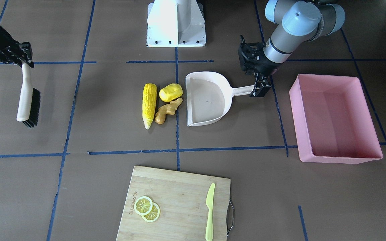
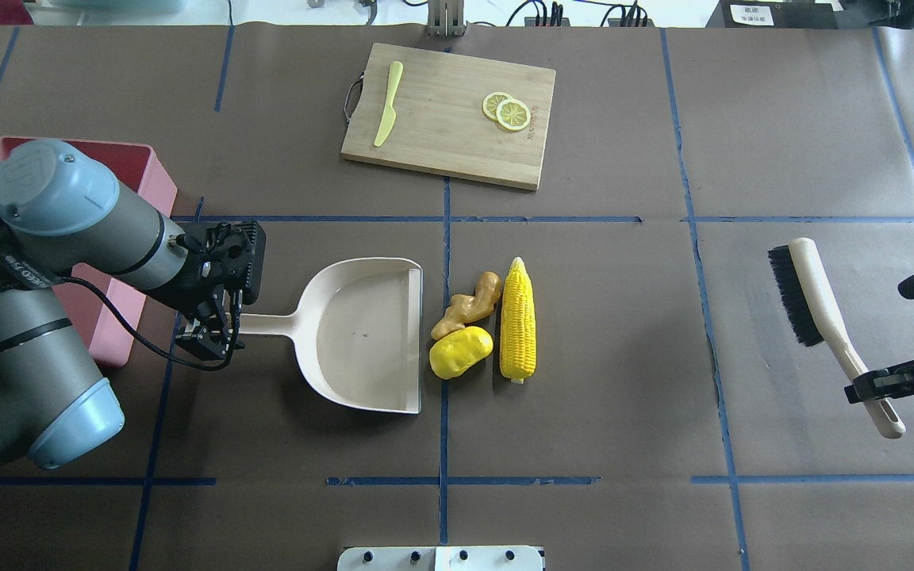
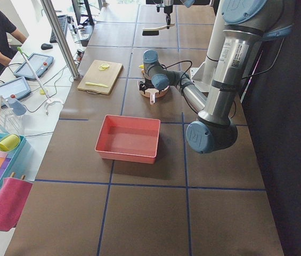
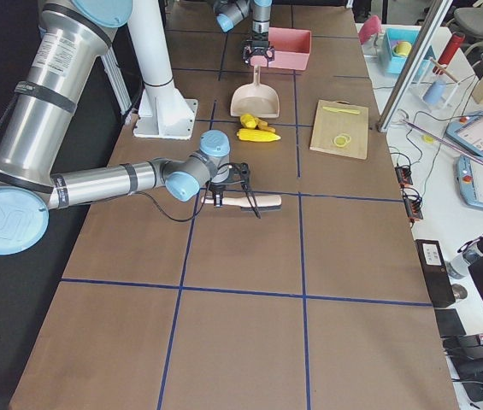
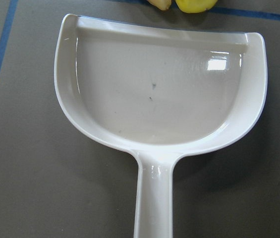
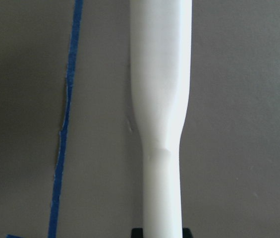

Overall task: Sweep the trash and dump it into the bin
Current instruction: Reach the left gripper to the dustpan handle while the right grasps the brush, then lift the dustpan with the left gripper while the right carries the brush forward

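The trash lies beside the dustpan's open mouth: a yellow corn cob [image 1: 149, 104], a rounded yellow lump [image 1: 171, 92] and a tan ginger root [image 1: 168, 110]. The cream dustpan [image 1: 206, 98] lies flat and is empty, as the left wrist view [image 5: 154, 94] shows. My left gripper [image 1: 259, 89] is open at the end of the dustpan's handle. The pink bin [image 1: 335, 118] stands empty beyond that gripper, away from the trash. My right gripper [image 1: 24, 62] is shut on the handle of a black-bristled brush [image 1: 28, 100], far from the trash on its other side.
A wooden cutting board [image 1: 176, 204] at the operators' side holds two lemon slices [image 1: 147, 208] and a yellow-green knife [image 1: 209, 211]. The white robot base [image 1: 176, 23] stands at the robot's side, behind the trash. Blue tape lines cross the brown table.
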`<move>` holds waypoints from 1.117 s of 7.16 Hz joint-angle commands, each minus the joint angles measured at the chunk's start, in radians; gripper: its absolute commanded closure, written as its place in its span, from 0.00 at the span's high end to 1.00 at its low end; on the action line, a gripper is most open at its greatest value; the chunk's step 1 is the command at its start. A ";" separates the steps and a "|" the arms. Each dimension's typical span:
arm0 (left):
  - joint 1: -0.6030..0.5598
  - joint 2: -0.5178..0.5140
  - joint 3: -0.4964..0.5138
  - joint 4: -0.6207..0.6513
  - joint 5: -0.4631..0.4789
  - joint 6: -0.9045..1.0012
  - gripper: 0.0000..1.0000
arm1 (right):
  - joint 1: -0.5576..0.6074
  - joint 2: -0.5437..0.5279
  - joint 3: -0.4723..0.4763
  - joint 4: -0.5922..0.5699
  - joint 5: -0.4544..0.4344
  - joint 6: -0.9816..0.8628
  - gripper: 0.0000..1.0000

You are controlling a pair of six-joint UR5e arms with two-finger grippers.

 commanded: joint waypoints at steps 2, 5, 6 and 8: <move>0.047 -0.022 0.036 0.041 0.071 0.053 1.00 | -0.065 0.079 0.019 -0.004 -0.014 0.109 0.01; 0.097 -0.035 0.054 0.045 0.159 0.044 1.00 | -0.138 0.132 0.024 -0.004 -0.048 0.212 0.02; 0.100 -0.035 0.059 0.045 0.160 0.044 1.00 | -0.146 0.152 0.024 -0.004 -0.048 0.231 0.02; 0.103 -0.036 0.070 0.045 0.164 0.044 0.92 | -0.206 0.189 0.024 -0.016 -0.074 0.310 0.02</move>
